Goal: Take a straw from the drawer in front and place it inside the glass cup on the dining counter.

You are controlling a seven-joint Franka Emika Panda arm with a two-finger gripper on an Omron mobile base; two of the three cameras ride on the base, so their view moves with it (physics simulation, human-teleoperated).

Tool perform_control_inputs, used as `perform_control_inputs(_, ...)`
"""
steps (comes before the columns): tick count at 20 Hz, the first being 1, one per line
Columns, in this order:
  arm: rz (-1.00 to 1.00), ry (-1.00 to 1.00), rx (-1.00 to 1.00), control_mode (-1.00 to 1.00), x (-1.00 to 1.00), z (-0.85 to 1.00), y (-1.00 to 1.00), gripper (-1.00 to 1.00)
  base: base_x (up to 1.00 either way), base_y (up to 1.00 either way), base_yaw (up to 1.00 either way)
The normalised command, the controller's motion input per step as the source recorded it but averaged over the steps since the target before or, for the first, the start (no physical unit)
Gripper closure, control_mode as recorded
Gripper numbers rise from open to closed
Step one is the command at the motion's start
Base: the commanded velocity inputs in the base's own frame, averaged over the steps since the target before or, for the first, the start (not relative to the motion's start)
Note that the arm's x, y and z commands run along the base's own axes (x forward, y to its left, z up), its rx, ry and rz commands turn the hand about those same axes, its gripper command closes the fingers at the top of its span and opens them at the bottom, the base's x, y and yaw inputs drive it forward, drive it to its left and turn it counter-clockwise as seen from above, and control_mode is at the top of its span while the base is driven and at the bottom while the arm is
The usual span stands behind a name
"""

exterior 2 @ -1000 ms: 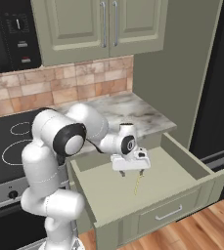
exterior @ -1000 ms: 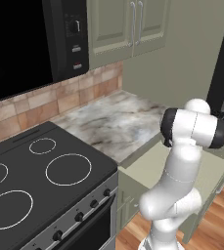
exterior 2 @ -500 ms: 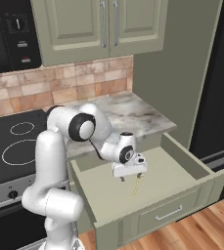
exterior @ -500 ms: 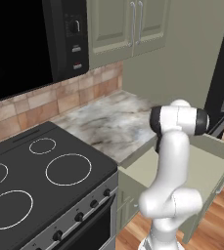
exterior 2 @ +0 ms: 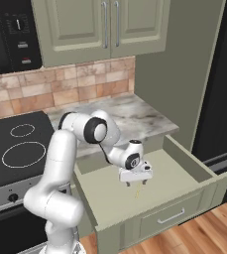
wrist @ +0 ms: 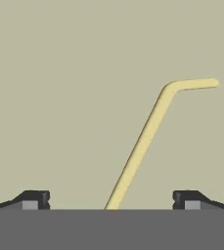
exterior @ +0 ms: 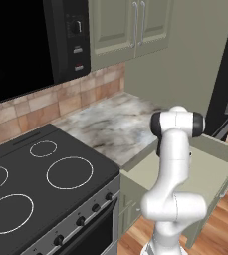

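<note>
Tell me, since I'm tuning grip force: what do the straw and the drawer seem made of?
Straw: probably paper or matte plastic; pale yellow-tan, thin, no shine, bent at one end. Drawer: likely painted wood, flat sage-green matte faces, silver bar handle that looks metallic.

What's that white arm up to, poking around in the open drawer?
It is going after a drinking straw. The drawer is pulled out beside the stove, and the gripper hangs low inside it, jaws wide open and pointing down. The pale straw, bent near one end, lies on the drawer floor between the fingertips. Nothing is gripped yet.
</note>
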Motion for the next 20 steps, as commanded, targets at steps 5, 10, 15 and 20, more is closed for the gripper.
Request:
perform_control_inputs(5,-0.15,0.00,-0.01,-1.00,0.26,-0.14,-0.04,-1.00,0.00,0.00,0.00)
perform_control_inputs(10,-0.09,0.00,0.00,-1.00,0.07,-0.28,0.00,-1.00,0.00,0.00,0.00)
perform_control_inputs(15,-0.08,0.00,0.00,-1.00,0.01,-0.35,-0.04,-1.00,0.00,0.00,0.00)
perform_control_inputs(20,-0.05,0.00,-0.03,-1.00,0.00,-0.27,-0.14,-1.00,0.00,0.00,0.00)
